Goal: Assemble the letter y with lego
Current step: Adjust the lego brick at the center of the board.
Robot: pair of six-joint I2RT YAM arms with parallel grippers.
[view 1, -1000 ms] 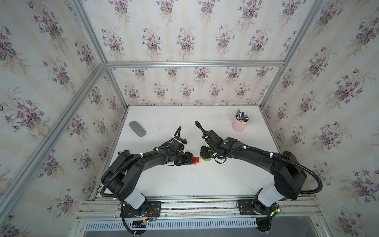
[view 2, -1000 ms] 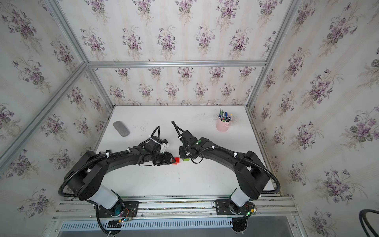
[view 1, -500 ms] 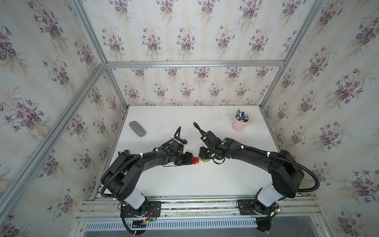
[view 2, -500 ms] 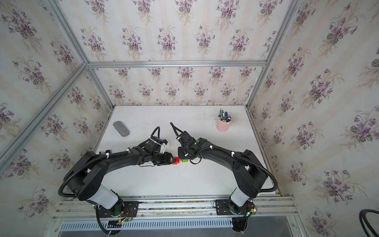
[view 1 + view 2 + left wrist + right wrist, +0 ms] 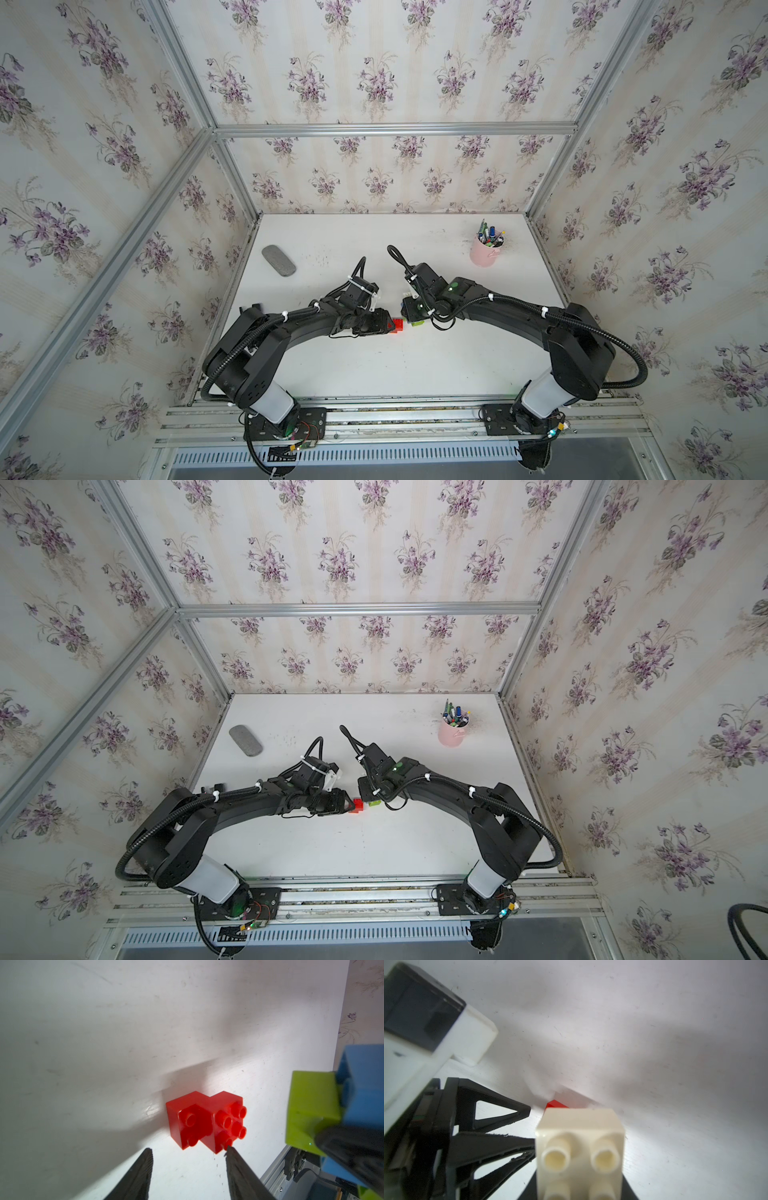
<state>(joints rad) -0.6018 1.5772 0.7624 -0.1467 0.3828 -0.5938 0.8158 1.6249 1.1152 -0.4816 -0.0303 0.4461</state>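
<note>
Two joined red bricks (image 5: 205, 1122) lie on the surface (image 5: 415, 365). At their 9 o'clock the left end effector (image 5: 188, 1148) waits, jaws apart, seemingly to brace them. At 3 o'clock the right end effector (image 5: 411, 312) stays clamped on the blue, green and cream-white fork (image 5: 311, 1109), apparently for mating.

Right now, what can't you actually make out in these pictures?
- Red bricks: right wrist view, nearly all behind the cream-white brick.
- Blue brick: left wrist view, cut off by the edge.
- Right gripper: both top views, jaws hidden under its wrist.
- Pens: top views, too small to count.
</note>
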